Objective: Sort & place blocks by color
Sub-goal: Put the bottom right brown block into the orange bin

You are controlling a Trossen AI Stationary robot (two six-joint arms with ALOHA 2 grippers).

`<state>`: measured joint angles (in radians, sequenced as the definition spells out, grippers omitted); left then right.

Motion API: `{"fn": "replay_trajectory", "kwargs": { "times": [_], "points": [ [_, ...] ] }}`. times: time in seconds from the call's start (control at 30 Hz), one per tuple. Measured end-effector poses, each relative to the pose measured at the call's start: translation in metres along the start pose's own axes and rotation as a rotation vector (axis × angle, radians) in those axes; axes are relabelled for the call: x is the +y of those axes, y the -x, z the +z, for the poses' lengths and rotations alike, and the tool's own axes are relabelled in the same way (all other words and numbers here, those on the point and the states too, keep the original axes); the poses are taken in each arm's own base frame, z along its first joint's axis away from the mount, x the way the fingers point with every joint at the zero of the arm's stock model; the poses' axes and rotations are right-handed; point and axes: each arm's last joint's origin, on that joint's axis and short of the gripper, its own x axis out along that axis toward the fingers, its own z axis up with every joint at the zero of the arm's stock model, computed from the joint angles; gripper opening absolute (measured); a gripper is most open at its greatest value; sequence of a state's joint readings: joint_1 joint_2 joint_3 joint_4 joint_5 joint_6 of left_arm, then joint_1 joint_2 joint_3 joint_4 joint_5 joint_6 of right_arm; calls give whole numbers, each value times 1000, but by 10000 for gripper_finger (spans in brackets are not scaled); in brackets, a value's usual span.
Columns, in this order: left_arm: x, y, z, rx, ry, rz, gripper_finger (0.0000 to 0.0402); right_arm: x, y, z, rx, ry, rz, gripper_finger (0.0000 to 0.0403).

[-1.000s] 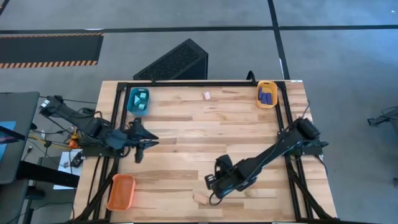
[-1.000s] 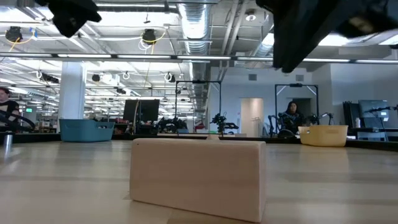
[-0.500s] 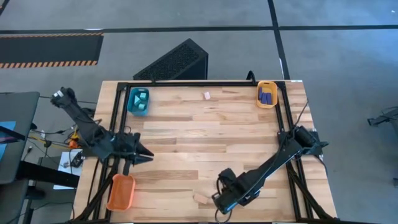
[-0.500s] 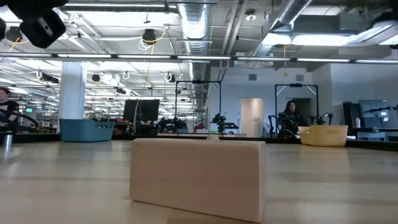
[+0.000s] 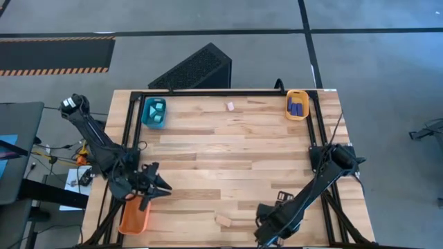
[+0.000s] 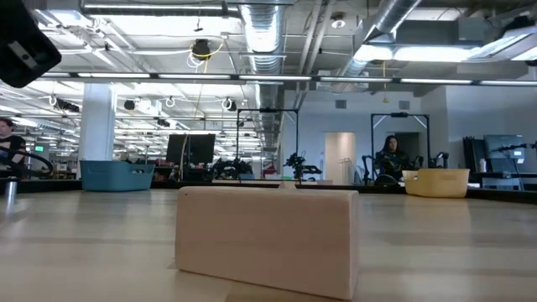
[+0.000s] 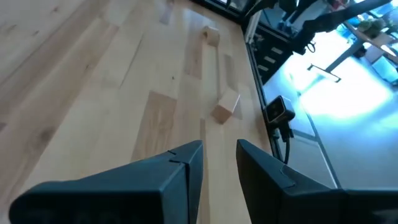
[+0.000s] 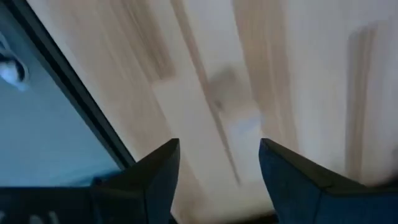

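Mostly sorted, going by the trays. Teal tray (image 5: 154, 113) at the far left corner with light cyan blocks (image 5: 158, 107) inside. Yellow-orange tray (image 5: 297, 105) at far right with dark blue blocks (image 5: 297, 108). Orange tray (image 5: 133, 216) at near left, contents hidden, possibly none. Left to do: two tan blocks (image 5: 223, 221) at the near edge, another (image 5: 230, 106) by the far edge. Left gripper (image 7: 217, 165) over the orange tray, narrowly parted, gripping nothing. Right gripper (image 8: 217, 155) beside a near tan block, spread wide, empty.

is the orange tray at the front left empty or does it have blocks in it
Cannot tell: the high view shows no block in the orange tray, but the left gripper hides part.
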<state>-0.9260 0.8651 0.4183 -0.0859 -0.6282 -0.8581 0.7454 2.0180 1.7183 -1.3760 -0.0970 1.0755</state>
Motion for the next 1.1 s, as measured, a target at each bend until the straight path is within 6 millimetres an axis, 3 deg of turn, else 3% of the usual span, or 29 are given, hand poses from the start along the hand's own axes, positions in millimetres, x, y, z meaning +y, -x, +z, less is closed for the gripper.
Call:
{"fn": "replay_trajectory", "kwargs": {
  "times": [0.1,0.23,0.4,0.57,0.73,0.9,1.1],
  "points": [
    [-3,-3,-4,0,13,4,85,-1,-13,-7,94,10,0,243],
    [-6,-5,-4,-8,1,-13,109,5,-22,-13,88,35,22,233],
    [-6,-6,-5,-2,-26,-10,158,7,-24,-5,58,26,70,222],
    [-3,-6,-4,-43,-34,44,191,-4,-22,12,22,-128,41,209],
    [3,-11,6,-135,-26,122,199,-5,-16,24,-22,-297,71,190],
    [5,-19,36,-328,43,122,199,13,-10,-3,-83,-225,73,171],
    [18,-30,71,-496,-65,139,199,16,-13,-42,-51,-217,-58,164]
  ]
}}
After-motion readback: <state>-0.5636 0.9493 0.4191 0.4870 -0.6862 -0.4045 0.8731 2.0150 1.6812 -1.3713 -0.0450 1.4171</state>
